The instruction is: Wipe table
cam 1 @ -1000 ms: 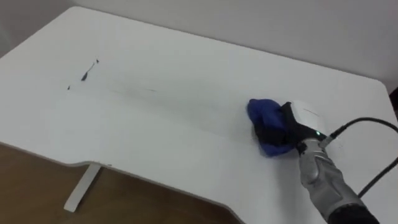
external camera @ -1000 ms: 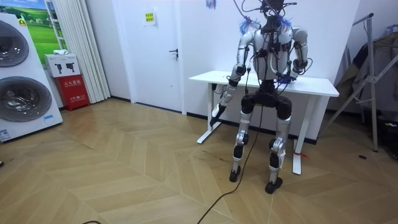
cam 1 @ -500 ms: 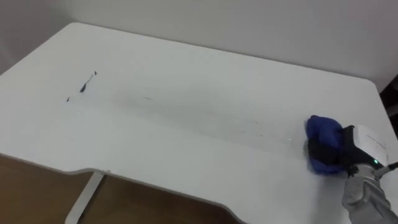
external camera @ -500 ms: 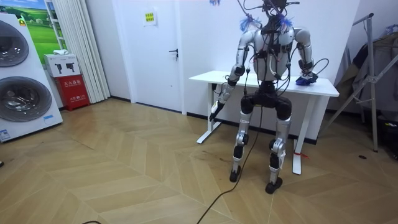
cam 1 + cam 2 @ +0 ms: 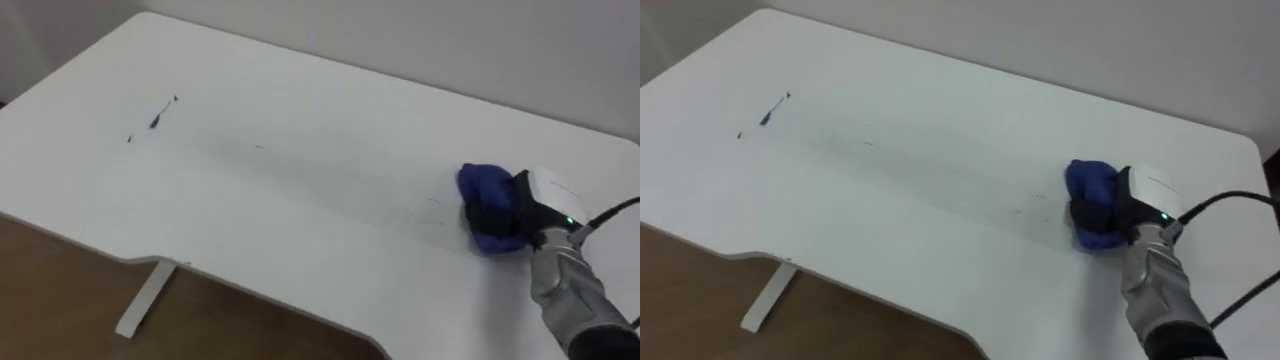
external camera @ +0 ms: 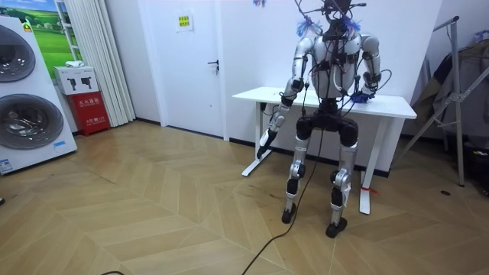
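R hand (image 5: 532,204) clamps the blue cloth (image 5: 482,190), pressed onto the table (image 5: 300,120) near its R end. L hand (image 6: 265,140) hangs low; grip is open. Best approach: firm downward pressure, 1 straight sweep L toward the dark marks (image 5: 160,118).

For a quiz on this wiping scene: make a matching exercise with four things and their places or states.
1 cloth
2 dark marks
3 right hand
4 table leg

A below the near edge, at the left
B blue, on the right part of the table
C on the far left of the top
D curled on the cloth

Pairs: 1-B, 2-C, 3-D, 4-A
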